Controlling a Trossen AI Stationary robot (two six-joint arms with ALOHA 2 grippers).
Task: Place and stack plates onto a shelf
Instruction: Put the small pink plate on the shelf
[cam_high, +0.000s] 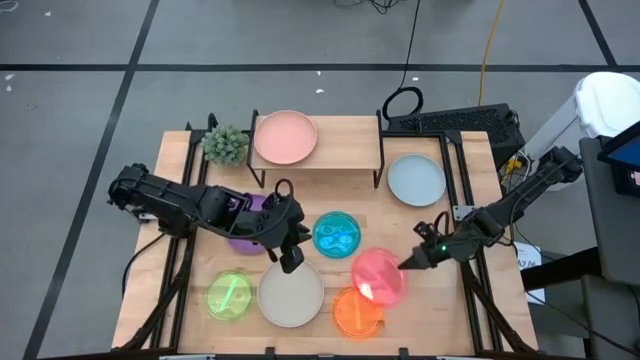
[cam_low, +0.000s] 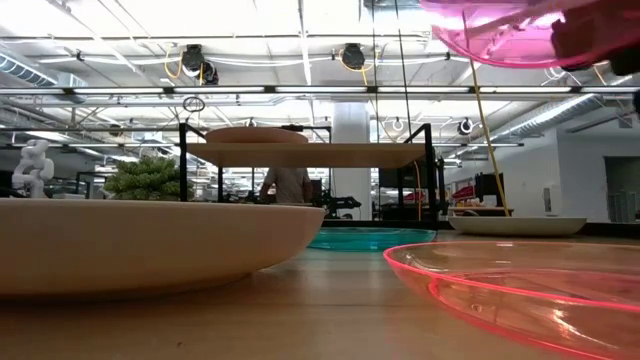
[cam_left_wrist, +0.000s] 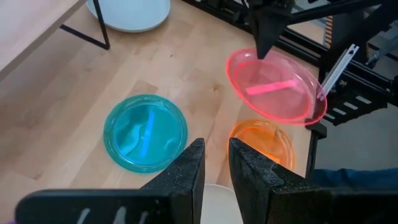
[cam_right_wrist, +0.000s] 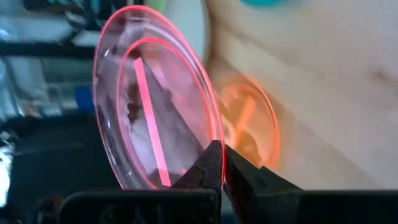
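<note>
My right gripper (cam_high: 408, 263) is shut on the translucent hot pink plate (cam_high: 380, 275), which is up in the air above the orange plate (cam_high: 357, 312). My left gripper (cam_high: 290, 262) hovers over the far rim of the cream-white plate (cam_high: 290, 295), its fingers a narrow gap apart (cam_left_wrist: 214, 165), touching nothing. The purple plate (cam_high: 243, 232) lies under the left arm. The green plate (cam_high: 230, 297), blue plate (cam_high: 338, 233) and grey-blue plate (cam_high: 416, 180) lie flat on the table. The pale pink plate (cam_high: 285, 137) sits on the left half of the shelf (cam_high: 345, 150). My right gripper pinches the hot pink plate by its rim (cam_right_wrist: 210, 134) on the table's right side, one finger on the inner face and one on the underside. The fingers come in from the right, slanting down. The plate is lifted clear (cam_low: 510, 35) and tilted.
A small potted plant (cam_high: 226, 145) stands at the shelf's left end. The shelf's right half is bare wood. Bare tabletop shows between the blue plate and the shelf. Dark rails (cam_high: 462, 175) run along the table's right side, and a keyboard and cables lie beyond the far edge.
</note>
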